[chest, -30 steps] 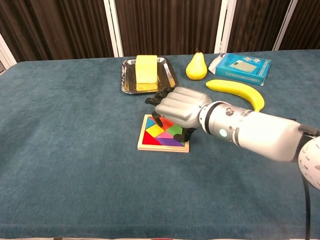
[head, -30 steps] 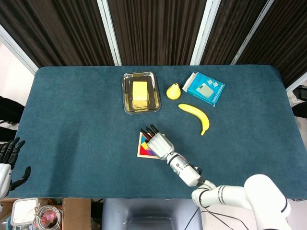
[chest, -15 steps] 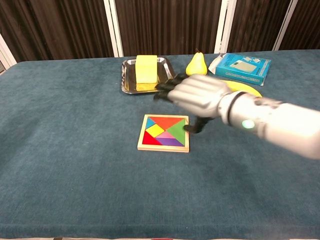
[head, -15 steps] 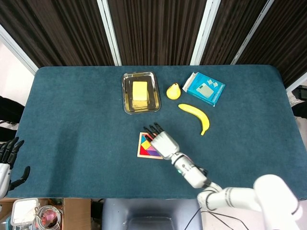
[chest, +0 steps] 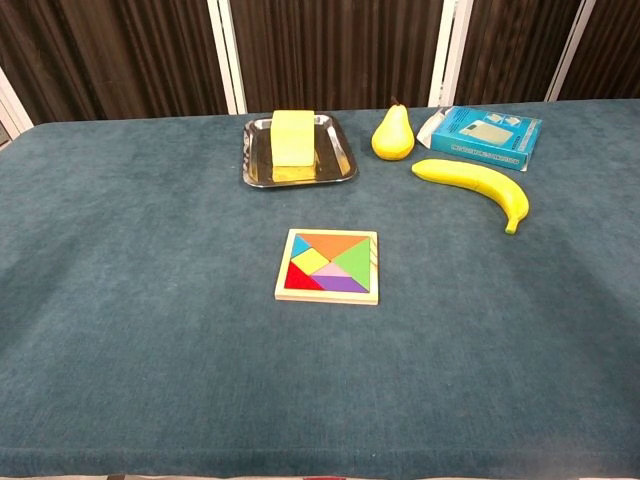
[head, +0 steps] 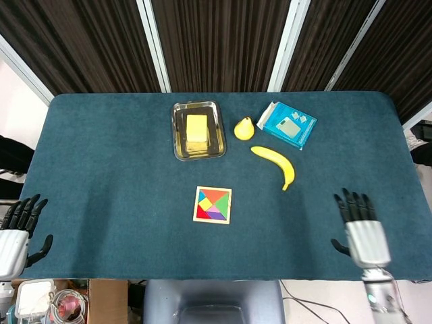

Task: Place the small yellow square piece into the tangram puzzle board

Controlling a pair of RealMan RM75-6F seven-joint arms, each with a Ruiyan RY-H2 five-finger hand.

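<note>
The wooden tangram board [head: 212, 205] [chest: 329, 266] lies flat near the table's middle, filled with coloured pieces. The small yellow square piece [chest: 311, 261] [head: 206, 200] sits in the board, left of centre, among the other pieces. My right hand [head: 359, 228] hovers at the front right of the table, far from the board, fingers apart and empty. My left hand [head: 16, 229] is at the front left, off the table edge, fingers spread and empty. Neither hand shows in the chest view.
A metal tray [head: 179, 140] [chest: 254, 165] with a yellow block [head: 196, 127] [chest: 293, 138] stands behind the board. A pear [head: 244, 128] [chest: 393, 133], a blue box [head: 289, 125] [chest: 484, 132] and a banana [head: 276, 163] [chest: 476, 183] lie at the back right.
My right hand has lifted off the tangram board and drawn back to the front right of the table. The yellow square piece stays in the board. The left hand has barely shifted.
</note>
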